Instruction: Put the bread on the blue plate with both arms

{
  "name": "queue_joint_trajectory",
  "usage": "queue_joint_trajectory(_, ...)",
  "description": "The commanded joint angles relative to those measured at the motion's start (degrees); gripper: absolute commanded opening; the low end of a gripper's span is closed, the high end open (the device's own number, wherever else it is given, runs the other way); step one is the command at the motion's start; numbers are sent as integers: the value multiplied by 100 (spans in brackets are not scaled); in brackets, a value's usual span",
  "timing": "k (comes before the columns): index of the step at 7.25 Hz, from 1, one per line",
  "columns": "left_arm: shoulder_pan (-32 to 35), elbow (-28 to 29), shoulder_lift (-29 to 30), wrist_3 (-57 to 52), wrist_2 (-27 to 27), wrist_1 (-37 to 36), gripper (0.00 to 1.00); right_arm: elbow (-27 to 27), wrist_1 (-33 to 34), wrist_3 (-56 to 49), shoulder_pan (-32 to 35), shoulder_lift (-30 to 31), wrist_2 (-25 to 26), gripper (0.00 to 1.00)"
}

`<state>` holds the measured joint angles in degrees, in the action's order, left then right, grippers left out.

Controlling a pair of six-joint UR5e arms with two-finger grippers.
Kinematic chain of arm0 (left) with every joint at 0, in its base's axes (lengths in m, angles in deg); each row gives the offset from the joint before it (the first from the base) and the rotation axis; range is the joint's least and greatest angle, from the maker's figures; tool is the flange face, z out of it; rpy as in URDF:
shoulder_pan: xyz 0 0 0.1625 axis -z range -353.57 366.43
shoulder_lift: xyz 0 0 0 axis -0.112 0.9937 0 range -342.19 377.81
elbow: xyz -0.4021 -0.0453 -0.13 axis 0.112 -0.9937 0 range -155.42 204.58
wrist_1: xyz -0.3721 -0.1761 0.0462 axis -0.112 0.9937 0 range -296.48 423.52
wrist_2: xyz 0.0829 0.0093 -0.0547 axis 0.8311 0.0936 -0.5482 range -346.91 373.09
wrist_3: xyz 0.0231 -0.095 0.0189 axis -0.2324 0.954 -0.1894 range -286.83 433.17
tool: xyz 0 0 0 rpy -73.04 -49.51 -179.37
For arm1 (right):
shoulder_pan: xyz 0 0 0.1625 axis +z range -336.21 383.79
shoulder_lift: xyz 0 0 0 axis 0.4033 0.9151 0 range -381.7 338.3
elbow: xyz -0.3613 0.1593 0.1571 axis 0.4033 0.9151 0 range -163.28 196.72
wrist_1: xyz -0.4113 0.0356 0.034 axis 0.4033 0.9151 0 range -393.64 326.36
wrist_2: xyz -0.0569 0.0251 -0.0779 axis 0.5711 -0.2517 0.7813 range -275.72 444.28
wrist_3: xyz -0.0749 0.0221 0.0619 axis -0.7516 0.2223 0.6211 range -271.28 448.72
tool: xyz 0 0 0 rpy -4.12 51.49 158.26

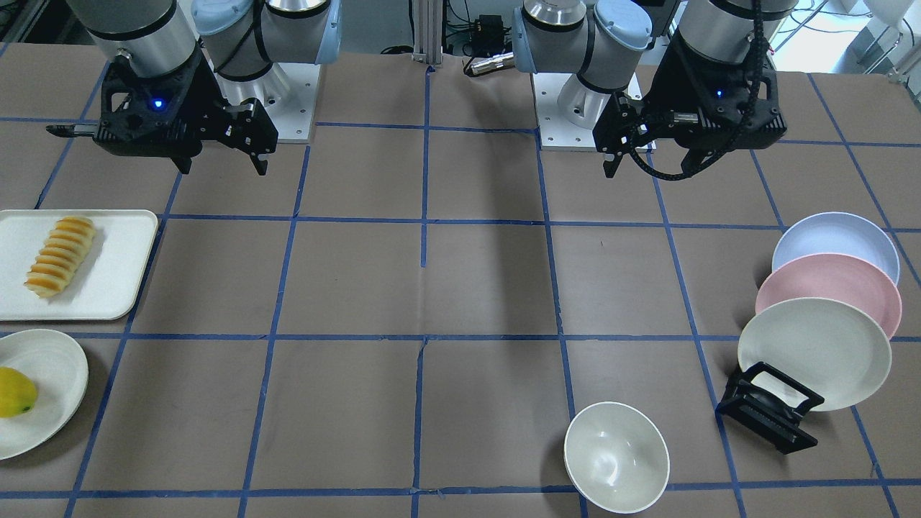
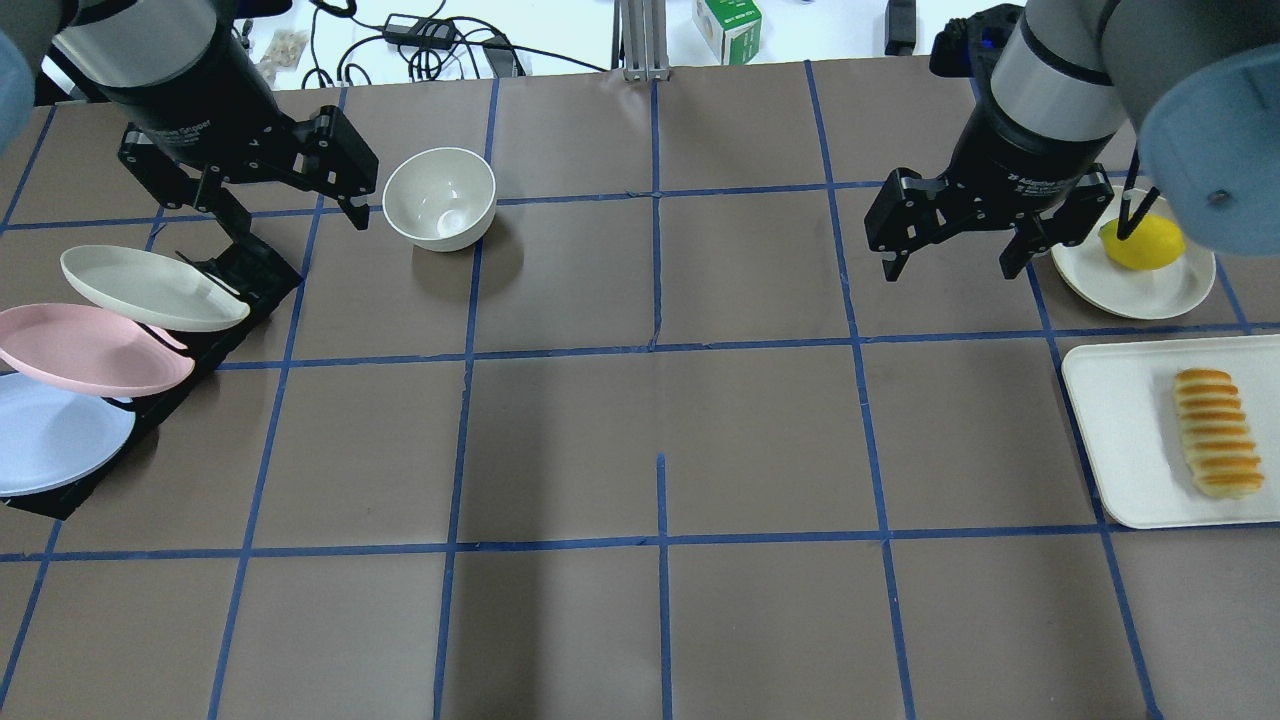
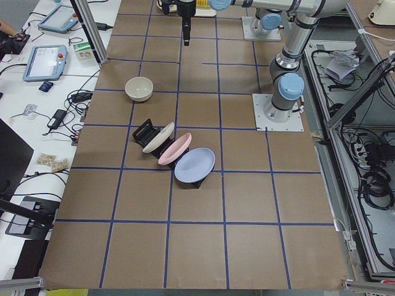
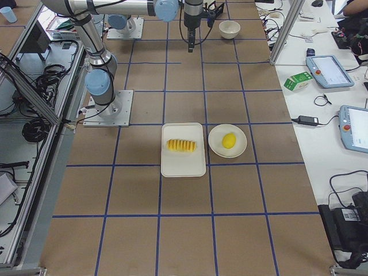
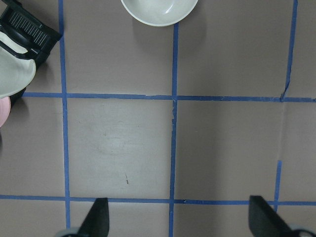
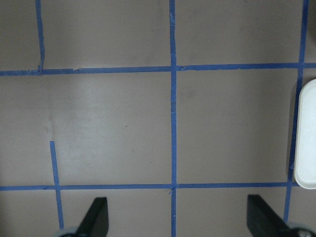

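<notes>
The bread (image 2: 1215,432), an orange-brown ridged loaf, lies on a white tray (image 2: 1115,430) at the table's right edge; it also shows in the front view (image 1: 61,255). The blue plate (image 2: 50,435) leans in a black rack at the far left, lowest of three plates, also in the front view (image 1: 835,237). My left gripper (image 2: 290,215) hangs open and empty above the table near the rack. My right gripper (image 2: 950,265) hangs open and empty, left of the tray. The wrist views show both pairs of fingertips (image 5: 98,217) (image 6: 96,217) spread over bare table.
A pink plate (image 2: 90,350) and a cream plate (image 2: 150,288) share the rack (image 1: 766,410). A white bowl (image 2: 440,198) stands just right of the left gripper. A lemon (image 2: 1142,243) sits on a cream plate (image 2: 1150,290) beyond the tray.
</notes>
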<state>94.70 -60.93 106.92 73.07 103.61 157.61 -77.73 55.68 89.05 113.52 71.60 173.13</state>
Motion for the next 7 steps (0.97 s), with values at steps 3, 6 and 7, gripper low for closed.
queue_joint_trajectory(3,-1544,-201,-183,20,775,92,100,-12,33,38,-375,-31,44,100)
queue_joint_trajectory(6,-3486,-728,-8,-242,818,-396,100,-143,41,-399,-1685,-75,78,100)
queue_joint_trajectory(7,-3901,-817,97,-949,827,-722,100,-205,42,-445,-2001,-119,53,100)
